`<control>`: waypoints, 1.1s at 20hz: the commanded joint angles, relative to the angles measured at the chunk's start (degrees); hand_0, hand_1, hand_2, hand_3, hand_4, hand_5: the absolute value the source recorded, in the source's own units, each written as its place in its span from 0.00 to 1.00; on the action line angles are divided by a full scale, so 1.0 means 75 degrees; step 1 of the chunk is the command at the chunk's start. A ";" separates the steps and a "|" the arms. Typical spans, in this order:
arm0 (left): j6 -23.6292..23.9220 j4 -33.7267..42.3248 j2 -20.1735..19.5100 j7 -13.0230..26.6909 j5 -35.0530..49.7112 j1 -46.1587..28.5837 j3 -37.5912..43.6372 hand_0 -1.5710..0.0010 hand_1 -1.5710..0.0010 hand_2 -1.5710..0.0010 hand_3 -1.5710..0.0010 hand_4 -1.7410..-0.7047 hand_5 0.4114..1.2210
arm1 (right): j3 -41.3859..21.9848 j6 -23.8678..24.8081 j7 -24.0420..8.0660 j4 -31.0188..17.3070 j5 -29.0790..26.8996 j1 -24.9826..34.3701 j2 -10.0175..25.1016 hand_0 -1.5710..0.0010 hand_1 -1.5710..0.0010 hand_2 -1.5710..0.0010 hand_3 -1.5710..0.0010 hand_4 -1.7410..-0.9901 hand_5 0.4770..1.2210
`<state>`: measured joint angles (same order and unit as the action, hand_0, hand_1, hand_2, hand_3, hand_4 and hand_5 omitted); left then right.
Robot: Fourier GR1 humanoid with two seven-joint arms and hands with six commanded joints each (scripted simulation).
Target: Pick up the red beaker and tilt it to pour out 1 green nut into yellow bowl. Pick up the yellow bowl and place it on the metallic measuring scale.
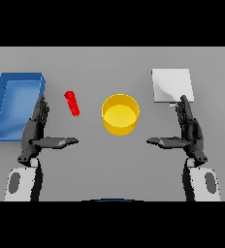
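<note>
At centre table sits the bowl (120, 114), upright. Left of it, apart, the red beaker (72, 103) stands upright on the table (109, 160). Far right rests the scale (171, 85), far left a blue tray (16, 104). Left hand (37, 131) hovers near the tray, fingers straight and together, thumb out. Right hand (189, 131) mirrors it beside the scale, holding nothing.

Each forearm was a white shell with a dark grey oval inset, narrowing to a dark wrist. The left robot hand (35, 131) and right robot hand (189, 130) were dark grey-black, with slender segmented fingers and a long thumb.
</note>
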<state>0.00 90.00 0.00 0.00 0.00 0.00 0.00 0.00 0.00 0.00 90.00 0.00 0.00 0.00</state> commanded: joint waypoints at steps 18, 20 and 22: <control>-0.0127 0.1052 -0.0357 0.0783 -0.1298 -0.0630 -0.1066 1.00 1.00 1.00 1.00 0.58 0.29 | -0.1037 0.0152 0.0686 0.1056 0.1766 -0.0677 0.0511 1.00 1.00 1.00 1.00 0.75 0.20; -0.0155 0.0574 -0.0349 0.0794 -0.1243 -0.0279 -0.0949 1.00 1.00 1.00 1.00 0.56 0.29 | -0.1022 0.0107 0.0673 0.1052 0.1654 -0.0705 0.0458 1.00 1.00 1.00 1.00 0.72 0.20; -0.0151 -0.0242 -0.0375 0.0638 -0.1186 0.0273 -0.0708 1.00 1.00 1.00 1.00 0.54 0.29 | -0.0992 0.0106 0.0708 0.1023 0.1617 -0.0700 0.0452 1.00 1.00 1.00 1.00 0.70 0.20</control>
<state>-1.09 88.22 -2.83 5.26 -8.92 2.12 -5.30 -7.43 0.80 5.26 97.68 12.12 -5.24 3.39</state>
